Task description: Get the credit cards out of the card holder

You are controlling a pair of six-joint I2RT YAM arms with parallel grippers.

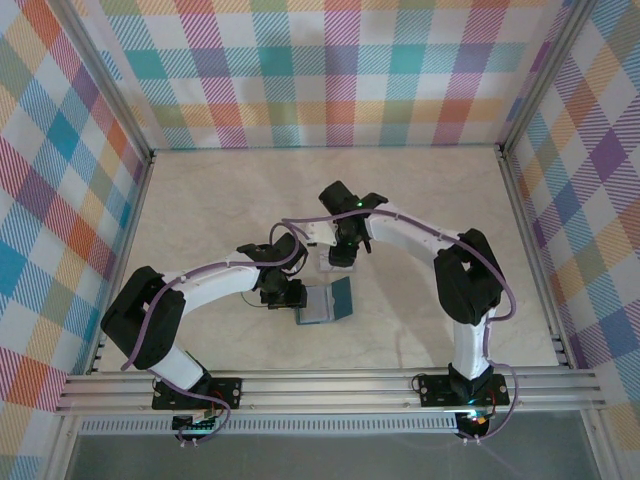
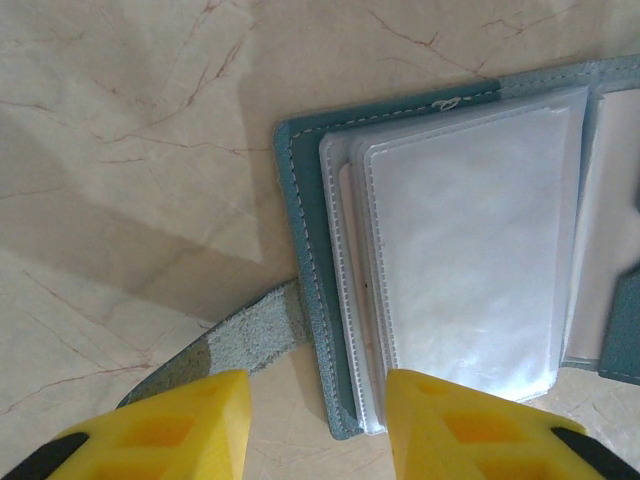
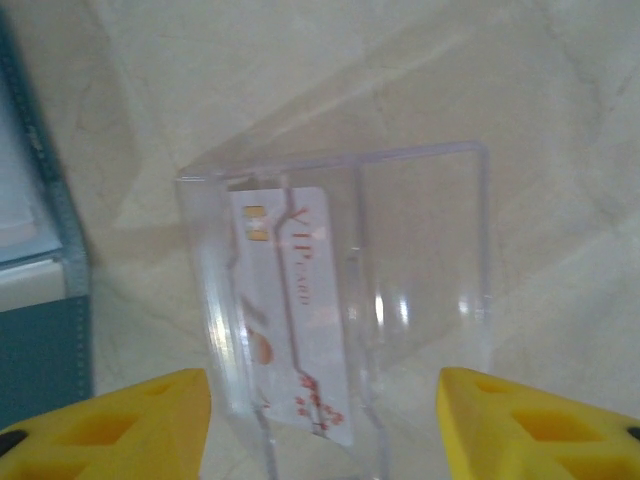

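The card holder [image 1: 327,303] lies open and flat on the pale marbled table [image 1: 200,220], a little toward 6 o'clock from its middle. There is one of it. Its teal cover [image 2: 300,200] faces down, and a stack of clear sleeves [image 2: 470,240] fans over the inside. I make out three or so layers, though the edges blur together. A soft grey-green tab [image 2: 250,335] sticks out of the cover at its 7 o'clock corner.

The left gripper [image 1: 290,295] comes in from 9 o'clock of the holder. In its own camera the left gripper [image 2: 318,390] has its yellow fingers [image 2: 190,420] part-way apart, one over the tab and the other over the near edge of the sleeves. I cannot tell whether they pinch anything.

At 12 o'clock of the holder stands one clear plastic box [image 3: 420,250], just beside the holder's teal edge [image 3: 40,340]. One credit card [image 3: 290,300] lies inside it, white with red lettering and a gold chip. The right gripper [image 1: 340,255] hangs over the box and blocks it from above. Up close the right gripper [image 3: 325,390] is released, its fingers spread wide either side of the box with nothing between them.

Plaid walls [image 1: 330,70] close in three sides.
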